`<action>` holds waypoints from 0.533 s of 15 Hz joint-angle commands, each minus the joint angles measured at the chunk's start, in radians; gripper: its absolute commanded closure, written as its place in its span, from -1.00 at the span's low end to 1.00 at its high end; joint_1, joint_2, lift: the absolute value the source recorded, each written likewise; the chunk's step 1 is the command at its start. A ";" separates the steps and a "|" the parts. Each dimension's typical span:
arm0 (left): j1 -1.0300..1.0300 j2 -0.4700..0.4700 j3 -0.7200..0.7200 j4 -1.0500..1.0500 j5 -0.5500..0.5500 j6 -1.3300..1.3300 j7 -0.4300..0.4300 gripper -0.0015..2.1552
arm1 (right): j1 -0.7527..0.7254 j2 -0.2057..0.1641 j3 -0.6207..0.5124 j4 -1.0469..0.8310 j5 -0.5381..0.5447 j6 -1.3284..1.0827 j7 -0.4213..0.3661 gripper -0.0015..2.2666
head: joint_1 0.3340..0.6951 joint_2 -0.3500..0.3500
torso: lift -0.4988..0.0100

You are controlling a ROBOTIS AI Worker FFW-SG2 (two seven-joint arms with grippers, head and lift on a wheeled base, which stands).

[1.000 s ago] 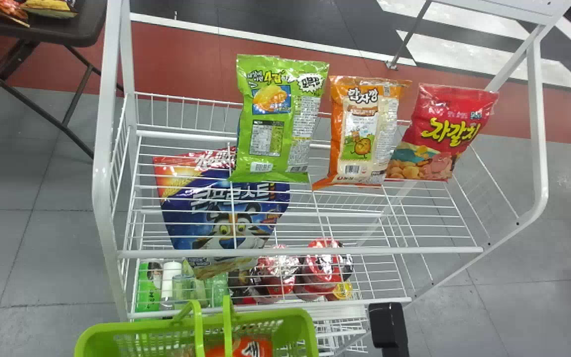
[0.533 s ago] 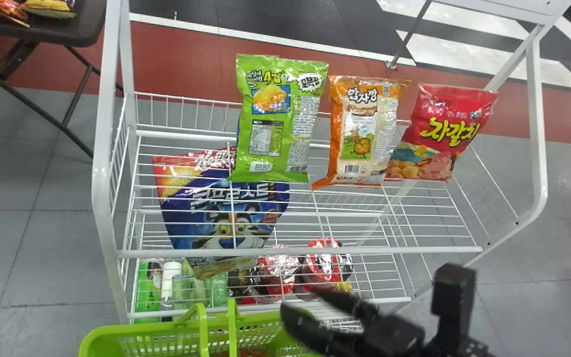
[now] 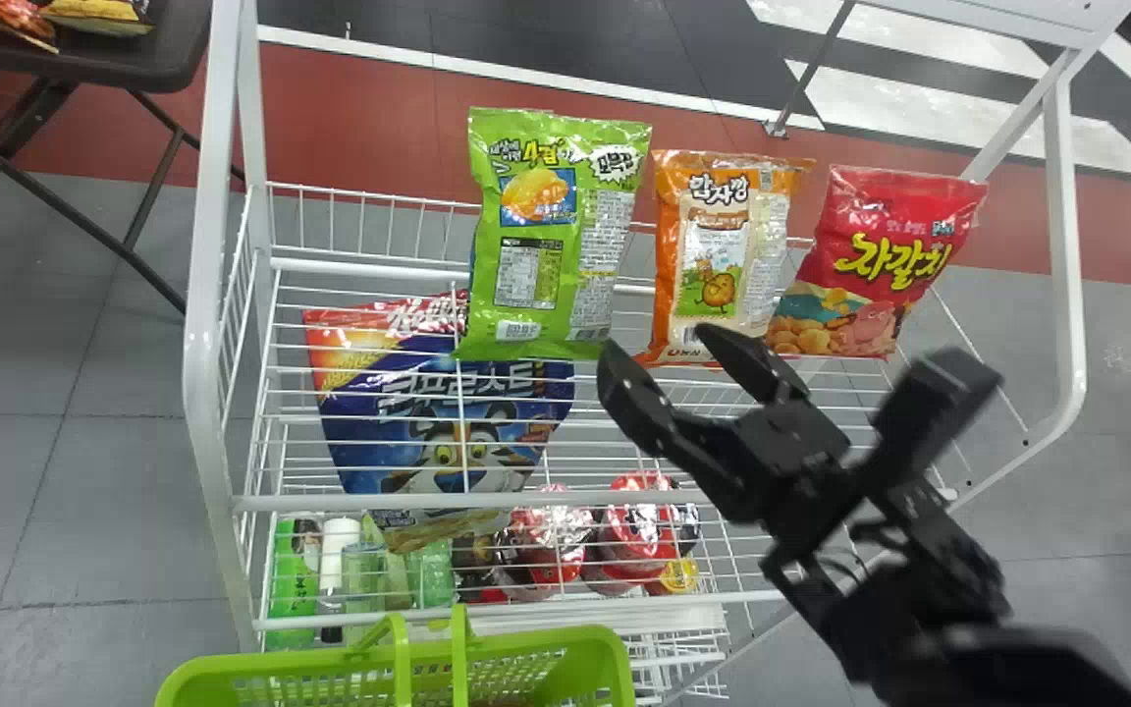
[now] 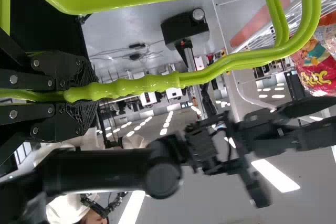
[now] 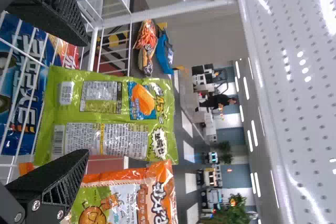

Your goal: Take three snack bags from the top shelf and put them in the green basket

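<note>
Head view: the right gripper (image 3: pixel 662 352), empty and spread wide, has risen from near the green basket (image 3: pixel 565 631) towards the top shelf's (image 3: pixel 624 498) rear edge. The green bag (image 3: pixel 551 245) is likely first; orange (image 3: pixel 723 236) and red (image 3: pixel 904 226) bags stand beside it, all printed. Left gripper (image 4: pixel 86 94) grips the basket handle (image 4: pixel 142 84).

Three snack bags stand on the top shelf: one green (image 3: pixel 551 236) ahead and left of the right gripper (image 3: pixel 659 346), one orange (image 3: pixel 723 236) straight ahead, one red (image 3: pixel 889 255) ahead and right. Left of that gripper and lower is one cereal bag (image 3: pixel 448 422). Lower still are at least two red tubs (image 3: pixel 546 550) and, as well as the wires allow counting, about four bottles (image 3: pixel 293 579). One basket (image 3: pixel 585 638) is left of the gripper, nearer the robot.
</note>
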 commanded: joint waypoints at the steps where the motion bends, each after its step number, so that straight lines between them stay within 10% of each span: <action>1: -0.011 0.002 -0.014 0.000 -0.011 0.006 0.013 0.26 | -0.134 0.002 0.037 0.089 0.045 0.050 -0.026 -0.93 | 1.00 -1.00 | 0.79; 8: -0.033 0.002 -0.011 0.017 -0.008 0.006 0.010 0.26 | -0.353 0.002 0.172 0.389 0.183 -0.027 -0.123 -0.92 | 1.00 -1.00 | 0.79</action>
